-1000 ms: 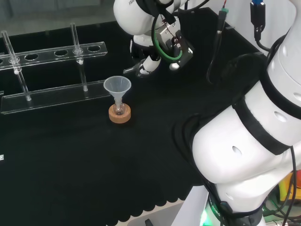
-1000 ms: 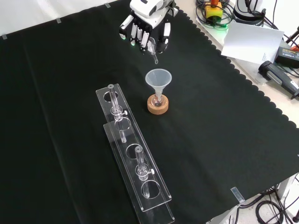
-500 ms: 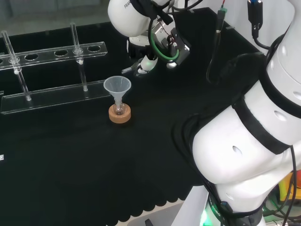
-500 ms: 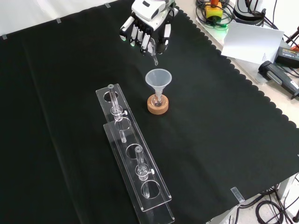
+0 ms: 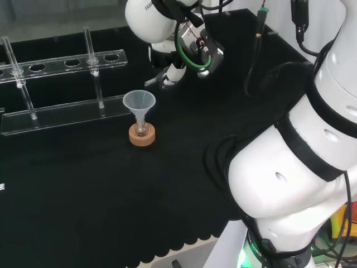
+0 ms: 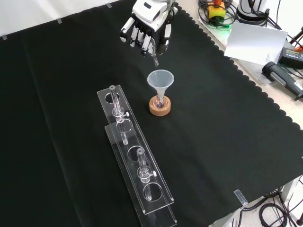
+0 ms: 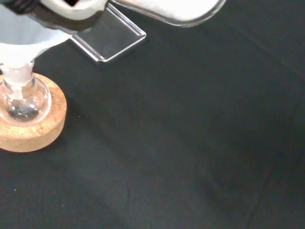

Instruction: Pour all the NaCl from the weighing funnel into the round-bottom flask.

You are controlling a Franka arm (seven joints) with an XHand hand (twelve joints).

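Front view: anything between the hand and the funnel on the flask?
Nothing on the cloth. In the front view a bare stretch of black cloth separates the hand, holding the weighing funnel, from the funnel.

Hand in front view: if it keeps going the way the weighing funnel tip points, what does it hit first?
Probably the plastic funnel seated in the round-bottom flask on its cork ring. The weighing funnel held in the hand points down toward its mouth; depth is unclear, so it could pass beside the rim.

Small round-bottom flask (image 6: 160,101) upright on cork ring (image 6: 160,107), clear funnel (image 6: 160,80) in neck. Weighing funnel (image 6: 155,56), clear glass, held in hand (image 6: 144,29), spout tilted down, above and beyond flask, front view
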